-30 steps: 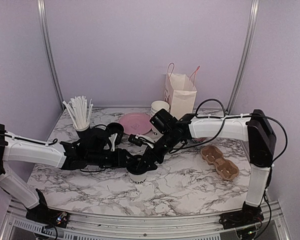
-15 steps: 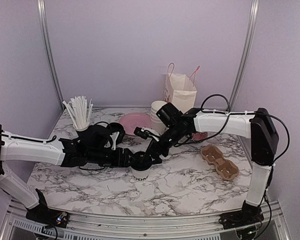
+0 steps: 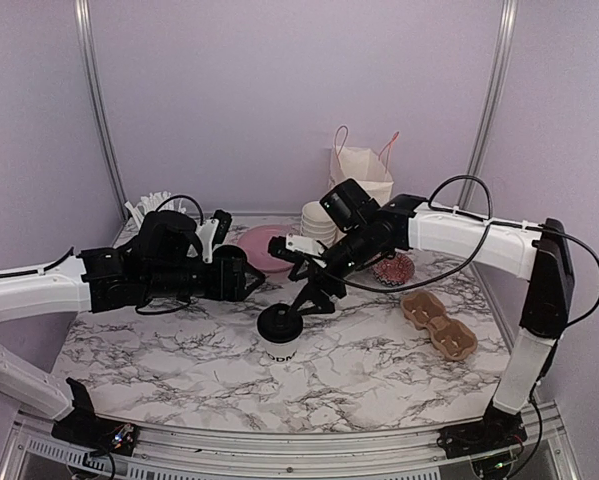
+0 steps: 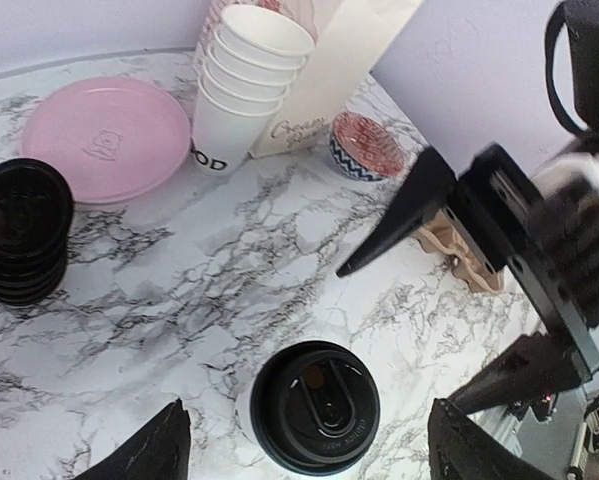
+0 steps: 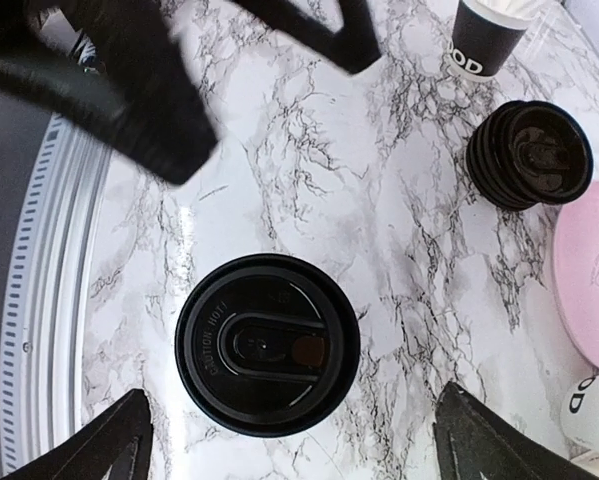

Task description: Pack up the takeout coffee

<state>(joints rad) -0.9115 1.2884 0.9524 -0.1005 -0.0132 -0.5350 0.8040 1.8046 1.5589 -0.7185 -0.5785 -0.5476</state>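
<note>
- The coffee [image 3: 279, 338] (white cup, black dome lid) stands upright on the desk [image 3: 379, 385], near the middle, and neither arm touches it.
- The left end effector [image 3: 251, 278] hovers just to the left of the cup and a little farther back. It is released: in its wrist view both fingers [image 4: 154, 450] stand wide, with the lid [image 4: 315, 405] between them and clear of each.
- The right end effector [image 3: 314, 298] hangs just above the cup's far-right side and is also released. Its wrist view looks straight down on the lid, with the fingers [image 5: 109, 440] spread at the bottom corners, apart from it.
- Both end effectors crowd the same spot (the right one's dark fingers cross the left wrist view, right of the cup).
- A brown pulp carrier [image 3: 439, 325] lies on the desk to the right of the cup, well apart from it.
- A paper bag [image 3: 364, 180] stands upright at the far edge. A stack of lidless cups [image 4: 244, 85] is just to its left, and a small patterned bowl [image 4: 369, 150] sits nearer, to its right.
- A pink plate [image 4: 104, 135] lies far-left of the cup, partly hidden by the right arm in the top view. A stack of black lids [image 4: 24, 230] sits just beside it on the left.
- The straw cup [image 5: 489, 30] stands at the far left, mostly hidden behind the left arm in the top view.
</note>
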